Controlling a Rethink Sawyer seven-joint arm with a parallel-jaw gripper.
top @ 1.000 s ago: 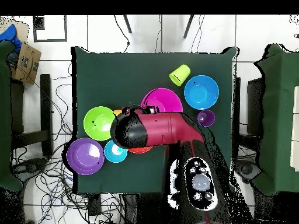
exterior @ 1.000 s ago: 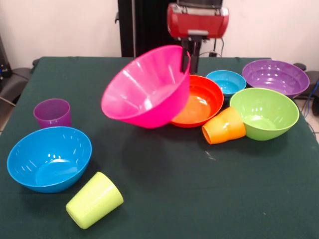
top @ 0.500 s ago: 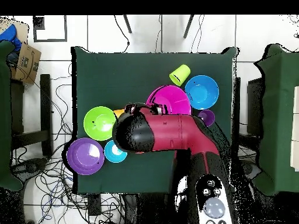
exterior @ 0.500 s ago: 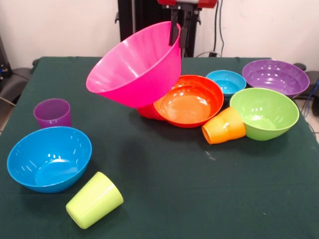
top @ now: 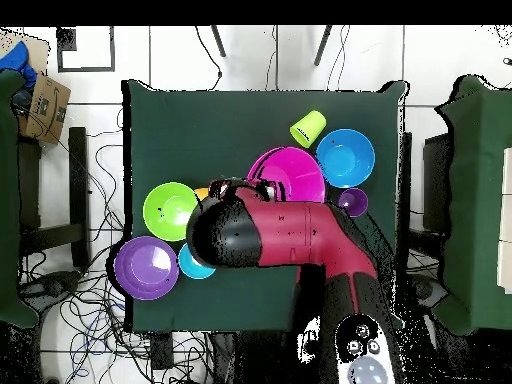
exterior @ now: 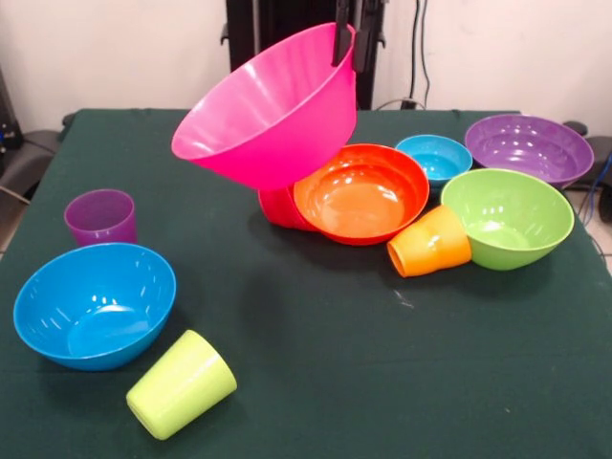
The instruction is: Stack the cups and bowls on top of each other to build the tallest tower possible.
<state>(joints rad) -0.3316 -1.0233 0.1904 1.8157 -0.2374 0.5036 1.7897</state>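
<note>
Pink bowl (exterior: 263,120) tilted, far rim pinched in jaws, above orange bowl (exterior: 361,196)

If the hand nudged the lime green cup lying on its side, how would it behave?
The lime green cup lies on its side and is tapered, so it would probably roll in a curve. It looks like thin glossy plastic: likely light and slippery.

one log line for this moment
tool: shut on pink bowl rim | bowl: lifted, tilted, above orange bowl | red bowl: under orange bowl
</note>
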